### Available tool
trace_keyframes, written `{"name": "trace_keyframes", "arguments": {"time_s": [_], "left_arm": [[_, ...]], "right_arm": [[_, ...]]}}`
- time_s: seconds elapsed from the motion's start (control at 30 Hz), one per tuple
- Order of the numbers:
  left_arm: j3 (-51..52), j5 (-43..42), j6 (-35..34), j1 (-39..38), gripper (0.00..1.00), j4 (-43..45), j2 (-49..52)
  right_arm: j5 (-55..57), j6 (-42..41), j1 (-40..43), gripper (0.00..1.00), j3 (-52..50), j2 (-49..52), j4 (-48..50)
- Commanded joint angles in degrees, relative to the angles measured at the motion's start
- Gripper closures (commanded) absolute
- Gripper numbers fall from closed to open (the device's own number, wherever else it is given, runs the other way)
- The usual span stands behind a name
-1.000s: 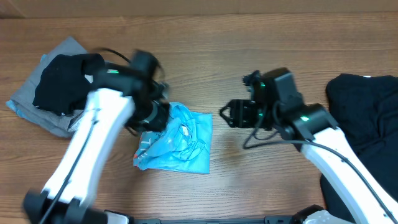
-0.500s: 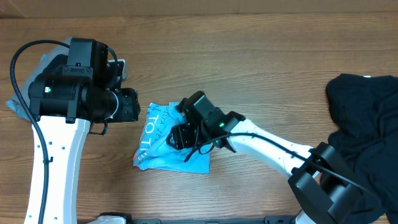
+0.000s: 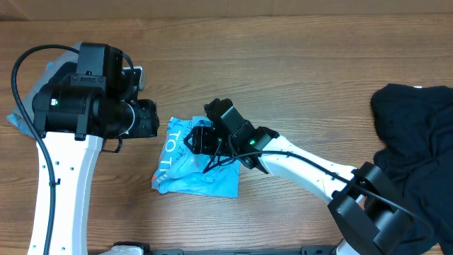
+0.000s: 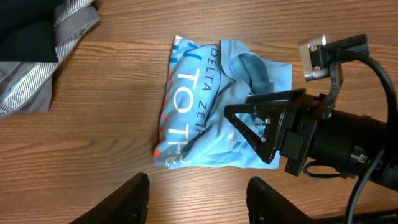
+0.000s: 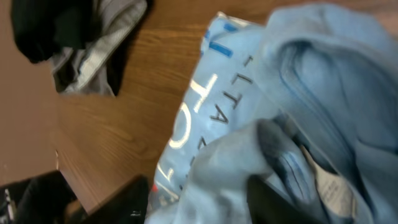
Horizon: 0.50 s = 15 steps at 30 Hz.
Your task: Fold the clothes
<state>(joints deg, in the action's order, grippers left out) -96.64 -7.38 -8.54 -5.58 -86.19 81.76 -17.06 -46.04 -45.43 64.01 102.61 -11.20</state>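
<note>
A light blue T-shirt (image 3: 185, 168) with white lettering lies bunched in a rough rectangle at the table's middle. My right gripper (image 3: 197, 139) hovers low over its right half. Its fingers (image 5: 134, 200) stand apart, with the blue cloth (image 5: 211, 168) still below them. My left gripper (image 4: 199, 182) hangs open over bare wood just short of the shirt's (image 4: 214, 106) near edge, nothing between its fingers. In the overhead view the raised left wrist (image 3: 95, 106) sits left of the shirt.
A stack of grey and black clothes (image 4: 34, 37) lies at the far left, mostly hidden under the left arm in the overhead view. A heap of black garments (image 3: 414, 134) covers the right end of the wooden table (image 3: 297, 85).
The left arm let go of the shirt and drew back left, its jaws opening. The right gripper crossed from the right over the shirt. The shirt now shows its lettering.
</note>
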Motion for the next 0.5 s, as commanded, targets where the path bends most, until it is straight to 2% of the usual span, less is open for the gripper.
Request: {"name": "trace_keyframes", "arguments": {"time_s": [0.0,0.07,0.17,0.2,0.23,0.3,0.37,0.47], "left_arm": [[0.0,0.5,1.3,0.2,0.46,0.0,0.0],[0.0,0.5,1.3,0.2,0.46,0.1,0.0],[0.0,0.5,1.3,0.2,0.46,0.0,0.0],[0.0,0.5,1.3,0.2,0.46,0.0,0.0],[0.0,0.5,1.3,0.2,0.46,-0.1,0.0],[0.0,0.5,1.3,0.2,0.47,-0.3,0.0],[0.0,0.5,1.5,0.2,0.47,-0.8,0.0],[0.0,0.6,2.8,0.2,0.48,-1.0,0.0]], "right_arm": [[1.6,-1.7,-0.7,0.56,0.1,-0.4,0.3],[1.6,-1.3,-0.9,0.52,0.1,0.4,0.2],[2.0,-1.3,-1.0,0.53,0.1,2.0,-0.4],[2.0,-1.2,-1.0,0.57,0.1,2.3,-0.5],[1.8,-0.5,-1.0,0.69,0.1,2.4,-0.5],[1.6,2.1,-1.0,0.84,0.2,2.2,-1.6],[2.5,5.0,0.1,0.96,0.6,0.8,-9.0],[6.8,6.6,2.5,0.96,0.8,-2.3,-20.3]]}}
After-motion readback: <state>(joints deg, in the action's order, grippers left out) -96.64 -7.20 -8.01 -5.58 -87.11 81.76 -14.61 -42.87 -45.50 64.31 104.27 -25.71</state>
